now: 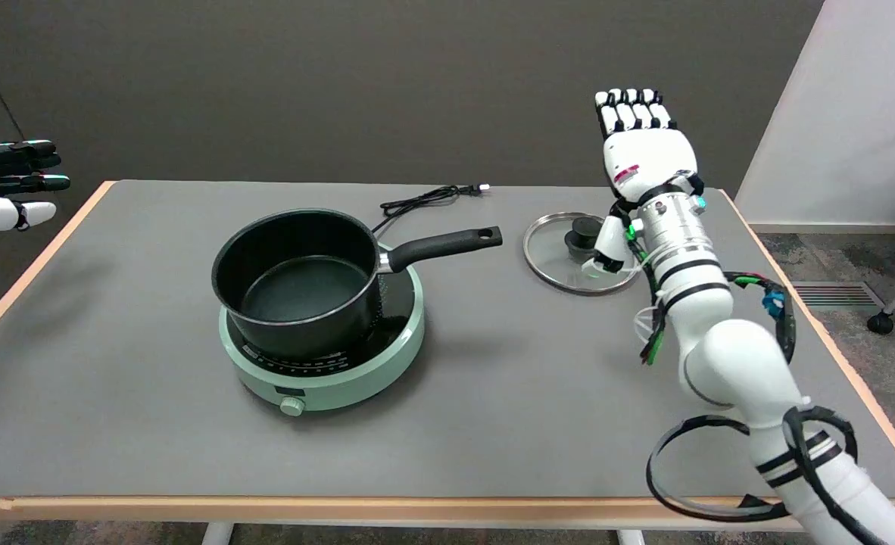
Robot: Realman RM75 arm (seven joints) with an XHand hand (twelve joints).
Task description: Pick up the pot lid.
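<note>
The pot lid (561, 253), glass with a metal rim and a black knob (584, 233), lay flat on the grey tabletop (493, 393), at about two o'clock from the table's centre. I had my right hand (644, 151) raised just to the lid's right, at roughly one o'clock from the knob, back of the hand toward the camera. Its fingers (633, 113) were extended side by side and pointed away from me, holding nothing; the thumb (608, 242) hung down over the lid's right edge, though I could not tell whether it touched the glass. The white forearm ran back to five o'clock, off the lower right corner.

At nine o'clock from the lid, well apart, stood a black saucepan (300, 284), uncovered, on a pale green hotplate (326, 356). The pan's handle (447, 246) pointed toward the lid without reaching it. The hotplate's dial (291, 406) faced six o'clock. A black power cord (425, 198) lay coiled at twelve o'clock from the handle.
</note>
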